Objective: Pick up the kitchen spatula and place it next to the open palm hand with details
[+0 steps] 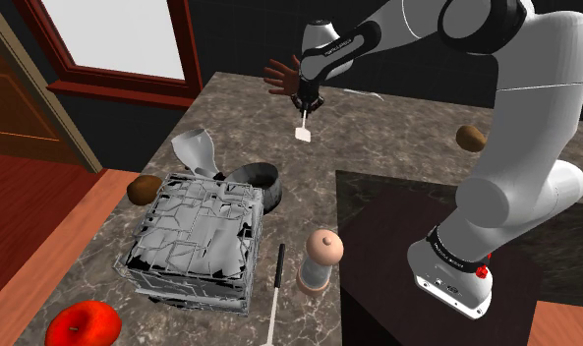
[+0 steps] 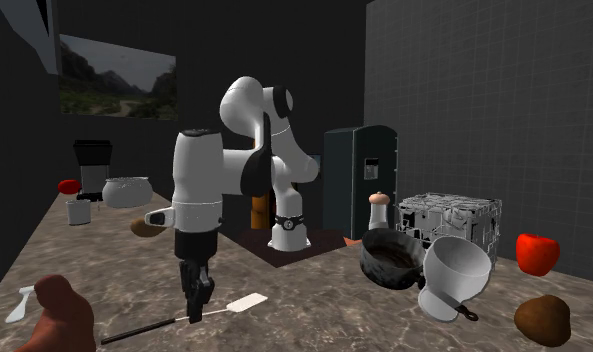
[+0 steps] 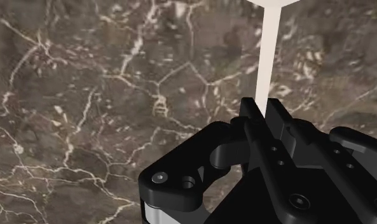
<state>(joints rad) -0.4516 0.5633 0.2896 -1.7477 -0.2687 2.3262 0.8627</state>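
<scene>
1. Step in hand: carry. Spatula [image 1: 303,132] is pinched betw. fingers of gripper [image 1: 305,109], blade hung above counter [image 1: 397,138].
2. Open-palm hand [image 1: 279,76] is seen just beside gripper; prob. not touching, view unclear.
3. Next: spatula to be lowered beside hand, then released.

White arm [image 1: 520,138], dark joints [image 1: 371,38], black fingers [image 3: 283,127]

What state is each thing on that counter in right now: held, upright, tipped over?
gripper: shut on the spatula.
spatula: clasped by its handle, with the pale blade sticking out past the fingers.
hand: palm open, fingers spread, close to the gripper.
pot: upright, with its mouth facing up.
cup: tilted, not upright.
pepper mill: upright.
</scene>
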